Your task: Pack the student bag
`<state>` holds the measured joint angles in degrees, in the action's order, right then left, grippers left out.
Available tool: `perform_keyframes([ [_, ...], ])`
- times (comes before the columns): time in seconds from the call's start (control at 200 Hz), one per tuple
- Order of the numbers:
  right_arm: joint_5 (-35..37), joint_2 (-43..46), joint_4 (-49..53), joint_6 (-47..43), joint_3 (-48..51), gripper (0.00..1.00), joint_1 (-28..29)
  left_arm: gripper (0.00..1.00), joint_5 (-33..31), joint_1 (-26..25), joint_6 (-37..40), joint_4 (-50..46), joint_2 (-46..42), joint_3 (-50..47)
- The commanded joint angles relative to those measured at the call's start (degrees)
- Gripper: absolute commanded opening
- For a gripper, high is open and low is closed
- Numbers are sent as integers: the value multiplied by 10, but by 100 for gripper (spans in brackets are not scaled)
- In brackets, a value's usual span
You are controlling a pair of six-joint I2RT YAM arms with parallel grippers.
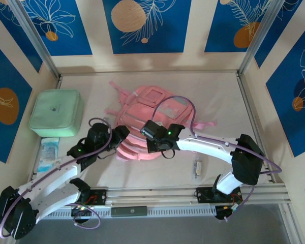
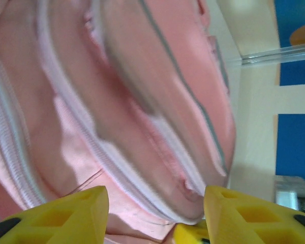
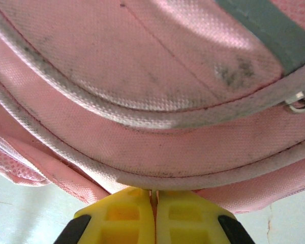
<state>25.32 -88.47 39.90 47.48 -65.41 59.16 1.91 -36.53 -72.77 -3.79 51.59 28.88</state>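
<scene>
Starting at your left tool (image 2: 155, 206), you find its yellow fingers (image 2: 61, 213) standing well apart, about half spread, and gripping nothing; just ahead of them lies the pink fabric and pale zipper lines of the student bag (image 1: 160, 101), blurred in the left wrist view. Your right tool (image 3: 155, 195) has its two yellow fingers pressed together, with only a hairline seam between them, and their tips sit right against the bag's lower piped edge. You cannot tell whether any cloth is caught between them. In the top view both tools meet at the near end of the bag, the left one at its near left corner and the right one over its near middle. The bag lies flat in the middle of the surface (image 1: 218, 96), with its straps and webbing trailing toward the far side and to the right. A mint-green square case (image 1: 56, 113) sits well apart at the left, a blue-and-white packet (image 1: 50, 150) lies just in front of it, and a small pale object (image 1: 197, 168) rests near the right arm.
</scene>
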Motion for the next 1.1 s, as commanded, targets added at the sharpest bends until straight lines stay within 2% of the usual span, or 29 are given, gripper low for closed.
perform_keyframes([
  [0.0,17,9,-10,19,-3,0,7,51,-104,-47,-79,33,6,-12],
  [0.2,26,10,-10,24,-3,0,14,47,-130,-110,-105,89,109,30],
  [0.28,26,9,-11,23,-3,0,15,40,-152,-131,-106,122,141,38],
  [0.335,30,9,-9,26,-2,0,16,39,-162,-144,-106,114,159,52],
  [0.395,31,11,-12,25,1,0,16,39,-169,-152,-120,113,178,57],
  [0.5,29,11,-17,23,5,0,16,34,-185,-160,-134,176,204,43],
  [0.655,37,12,-19,24,12,0,16,23,-191,-167,-140,165,234,63],
  [0.81,63,8,15,26,1,0,18,0,-220,-166,-125,140,225,63],
  [0.955,108,11,75,30,-5,0,17,0,-237,-156,-111,58,182,58],
  [1.095,148,17,131,41,-3,0,6,0,-217,-118,-85,-2,124,33],
])
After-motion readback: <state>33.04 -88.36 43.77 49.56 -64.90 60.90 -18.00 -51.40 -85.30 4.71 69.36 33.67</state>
